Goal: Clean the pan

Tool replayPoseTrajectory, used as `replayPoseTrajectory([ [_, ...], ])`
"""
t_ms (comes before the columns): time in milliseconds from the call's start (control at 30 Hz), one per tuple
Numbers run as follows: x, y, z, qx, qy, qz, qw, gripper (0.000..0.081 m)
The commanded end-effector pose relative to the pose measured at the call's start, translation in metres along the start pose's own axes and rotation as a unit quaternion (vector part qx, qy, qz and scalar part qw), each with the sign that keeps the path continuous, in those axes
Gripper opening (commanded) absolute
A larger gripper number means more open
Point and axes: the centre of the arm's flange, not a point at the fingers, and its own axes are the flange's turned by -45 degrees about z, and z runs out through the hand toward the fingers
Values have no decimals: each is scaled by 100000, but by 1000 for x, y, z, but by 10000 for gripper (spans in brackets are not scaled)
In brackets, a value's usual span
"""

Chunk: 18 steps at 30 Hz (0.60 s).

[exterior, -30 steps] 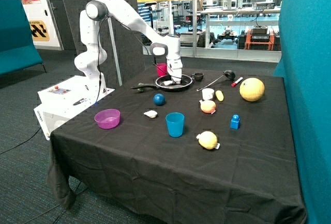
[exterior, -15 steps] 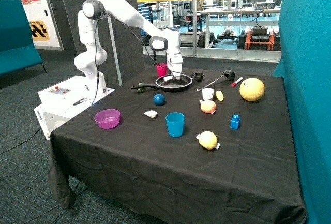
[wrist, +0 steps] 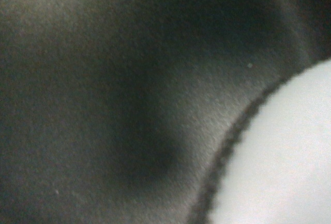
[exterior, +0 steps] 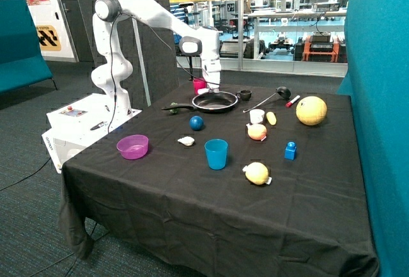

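Black-clothed table (exterior: 192, 187) is carrying the clutter; the pan (exterior: 215, 102) is sitting toward its far edge, between the magenta cup (exterior: 199, 86) and the small black cup (exterior: 244, 94), with the blue ball (exterior: 197, 123) just in front. Pan's long axis is running along that far edge: the thin handle is pointing away from the small black cup, toward the robot base. Franka arm (exterior: 160, 18) is arching up from the base and dropping its wrist vertically over the pan's far rim on the magenta-cup side, so the pan bowl is lying directly below and slightly in front of the gripper (exterior: 211, 89). The fingers are closed, most likely holding a small white object. Wrist view is showing only dark surface and a pale blurred object (wrist: 282, 167), unidentifiable. Judging the next move as a further lift up and away from the pan bowl.
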Motion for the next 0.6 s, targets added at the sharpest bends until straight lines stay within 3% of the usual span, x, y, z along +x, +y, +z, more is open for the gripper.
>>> replayPoseTrajectory([
  [0,-24,15,-12,-112,239,718,99997,0],
  [567,-37,38,-16,-110,239,1190,99993,0],
])
